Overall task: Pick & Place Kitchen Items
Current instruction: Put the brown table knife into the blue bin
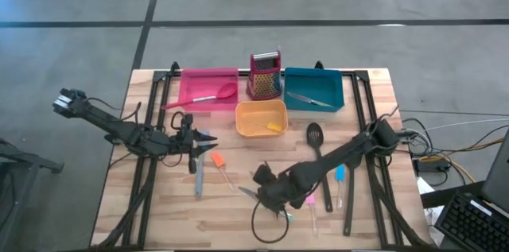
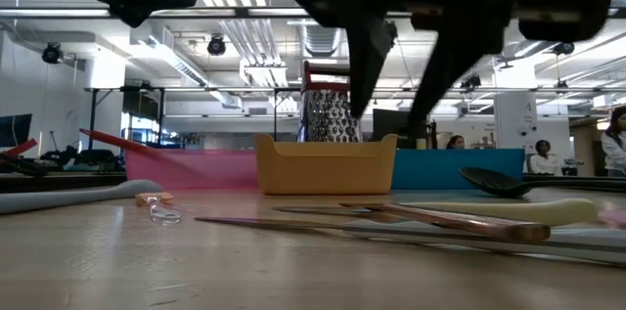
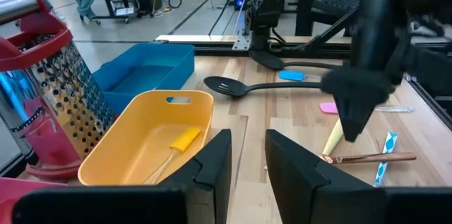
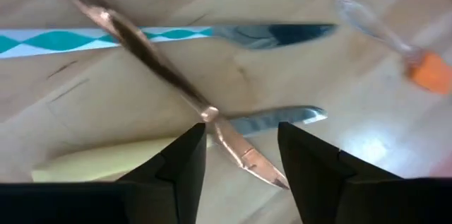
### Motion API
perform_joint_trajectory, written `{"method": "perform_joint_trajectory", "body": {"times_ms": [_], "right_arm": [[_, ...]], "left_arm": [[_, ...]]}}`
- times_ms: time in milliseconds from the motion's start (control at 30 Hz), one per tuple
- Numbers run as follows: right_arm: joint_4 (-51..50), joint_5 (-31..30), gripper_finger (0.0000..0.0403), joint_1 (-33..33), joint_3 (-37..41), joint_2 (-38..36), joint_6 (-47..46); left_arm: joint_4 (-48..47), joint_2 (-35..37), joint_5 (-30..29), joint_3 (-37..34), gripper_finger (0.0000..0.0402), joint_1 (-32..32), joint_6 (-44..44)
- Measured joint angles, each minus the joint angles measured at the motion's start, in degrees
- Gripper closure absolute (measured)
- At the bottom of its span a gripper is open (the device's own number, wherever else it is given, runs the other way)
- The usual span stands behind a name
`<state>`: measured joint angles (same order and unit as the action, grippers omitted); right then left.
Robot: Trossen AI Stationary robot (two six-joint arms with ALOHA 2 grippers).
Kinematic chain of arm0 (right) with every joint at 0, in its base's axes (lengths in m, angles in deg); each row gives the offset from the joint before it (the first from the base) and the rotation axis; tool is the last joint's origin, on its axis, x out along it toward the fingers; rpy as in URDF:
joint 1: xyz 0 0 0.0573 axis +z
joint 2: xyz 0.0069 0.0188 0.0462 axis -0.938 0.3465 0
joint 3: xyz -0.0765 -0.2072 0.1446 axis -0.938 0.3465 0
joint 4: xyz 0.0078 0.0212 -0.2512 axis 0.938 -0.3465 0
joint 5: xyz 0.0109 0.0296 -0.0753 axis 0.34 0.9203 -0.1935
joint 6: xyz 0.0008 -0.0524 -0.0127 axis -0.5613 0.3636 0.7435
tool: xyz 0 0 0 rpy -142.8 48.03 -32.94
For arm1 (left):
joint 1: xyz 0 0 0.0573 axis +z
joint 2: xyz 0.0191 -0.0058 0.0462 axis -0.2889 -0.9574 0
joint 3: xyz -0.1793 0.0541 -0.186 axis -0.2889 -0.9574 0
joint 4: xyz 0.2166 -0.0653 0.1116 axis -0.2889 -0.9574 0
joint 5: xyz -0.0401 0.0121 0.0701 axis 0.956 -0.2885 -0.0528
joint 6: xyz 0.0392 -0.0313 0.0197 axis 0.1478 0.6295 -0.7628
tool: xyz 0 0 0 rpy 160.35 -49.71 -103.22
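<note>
The right pincer (image 4: pixel 236 155) hangs open and empty over the crossed knives at the lower centre of the high view. The copper knife (image 4: pixel 166 79) lies across a cream-handled knife (image 4: pixel 113 159) on the desk (image 1: pixel 159 212). Its fingers should straddle the copper blade alone, probably clear of the crossing, then close. The left pincer (image 3: pixel 247 155) waits slightly open, holding nothing, near the orange tray (image 3: pixel 134 139).

I see the copper-handled knife (image 4: pixel 169 83) lying across the teal-patterned knife (image 4: pixel 162 35), the yellow rectangular tray (image 1: pixel 261 119) behind them.
</note>
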<state>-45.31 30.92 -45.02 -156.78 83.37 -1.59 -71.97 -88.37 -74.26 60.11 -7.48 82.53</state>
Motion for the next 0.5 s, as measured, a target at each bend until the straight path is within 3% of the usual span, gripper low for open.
{"method": "perform_joint_trajectory", "body": {"times_ms": [200, 500], "right_arm": [[0.06, 1.05, 0.0218, 0.79, -0.02, 2.47, -0.03], [0.59, 2.35, 0.0239, 2.13, -0.11, 3.33, -0.64]], "left_arm": [[-0.02, -0.02, -0.02, 0.0, 0.0312, 0.0, -0.01], [-0.05, -0.02, -0.04, 0.0, 0.0312, 0.0, -0.01]]}}
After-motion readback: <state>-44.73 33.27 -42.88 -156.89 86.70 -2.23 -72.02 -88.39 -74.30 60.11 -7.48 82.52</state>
